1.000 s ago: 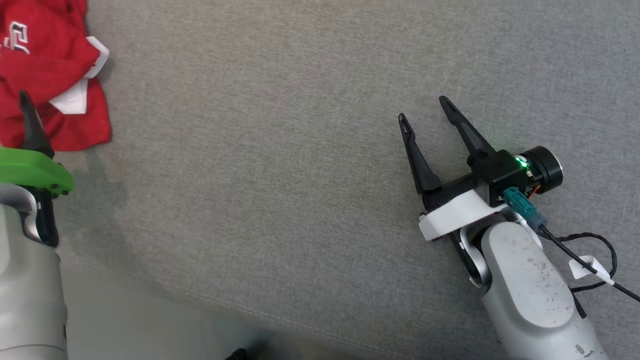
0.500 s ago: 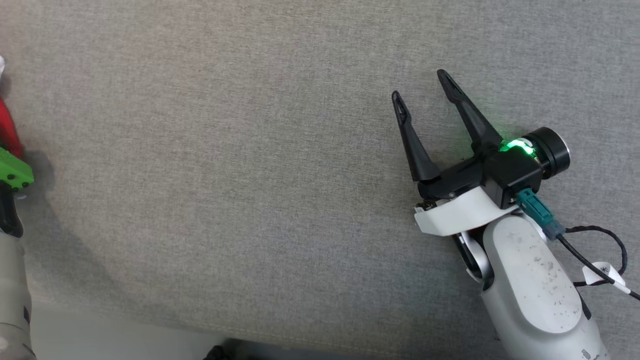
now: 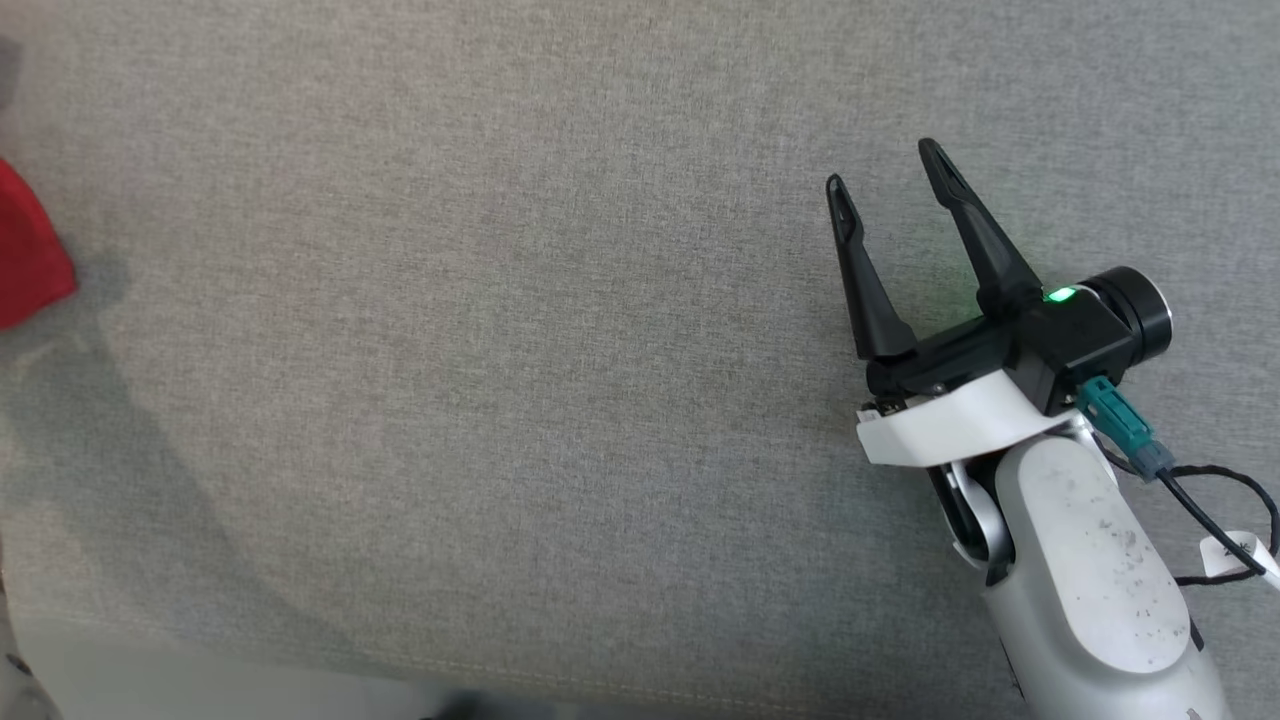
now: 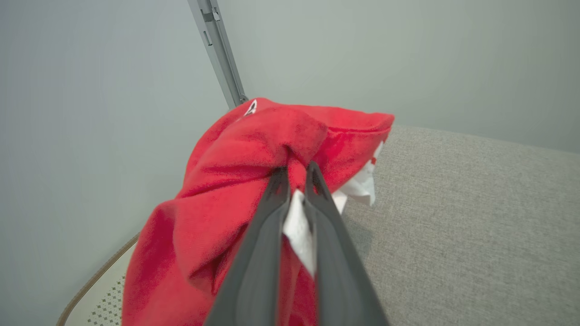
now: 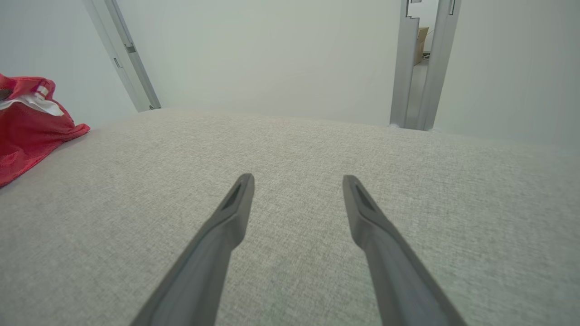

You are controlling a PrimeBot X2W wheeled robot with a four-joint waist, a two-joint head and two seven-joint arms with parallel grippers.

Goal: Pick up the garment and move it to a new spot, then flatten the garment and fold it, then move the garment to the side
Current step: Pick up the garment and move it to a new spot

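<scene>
Left end effector (image 4: 297,174) was closed on the red garment (image 4: 226,190): both fingers pinched a fold, with a strip of its white fabric caught between them. Garment was bunched up around my fingertips at the left edge of the grey fabric surface (image 3: 500,350), pale wall behind it. Couldn't tell if the bunch was lifted clear or resting on the surface. Head view had a red corner of it at the far left. My right end effector (image 3: 885,170) was open, fingers spread wide, nothing between them, over the right side of the surface, well apart from the garment. Green light lit on its wrist. Right wrist view had the garment far off to its left, white trim on top.
</scene>
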